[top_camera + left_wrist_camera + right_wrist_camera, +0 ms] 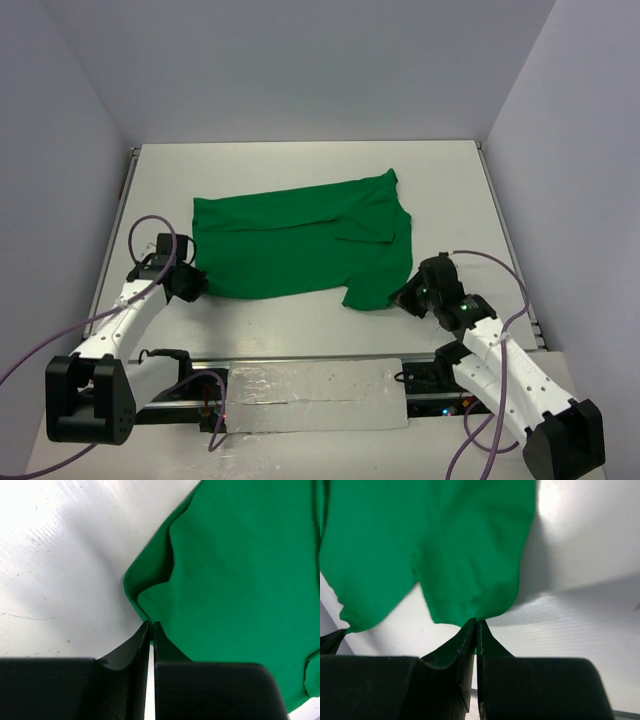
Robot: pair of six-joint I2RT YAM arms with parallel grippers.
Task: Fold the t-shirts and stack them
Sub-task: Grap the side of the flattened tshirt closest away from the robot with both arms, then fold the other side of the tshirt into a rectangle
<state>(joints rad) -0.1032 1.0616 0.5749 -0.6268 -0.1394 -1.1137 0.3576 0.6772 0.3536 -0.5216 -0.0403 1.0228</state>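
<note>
A plain bright-green cloth t-shirt (290,245) lies spread out in the middle of a flat white table (300,170), its long side running left to right. It is mostly flat, with some loose folds toward the right end. One short sleeve (375,290) points toward the near edge of the table.

The left gripper (190,283) sits low at the shirt's near-left corner. In the left wrist view its two black fingers (125,655) are pressed together with only a thin slit between them. Their tips meet the curled edge of the green cloth and pinch it there.

The right gripper (403,297) sits low at the near-right end of the shirt, at the sleeve. In the right wrist view its black fingers (450,650) are likewise closed tight, with the tips clamped on the sleeve's hem. The rest of the sleeve fans out on the table beyond them.

Pale grey walls (60,150) enclose the table on three sides.
</note>
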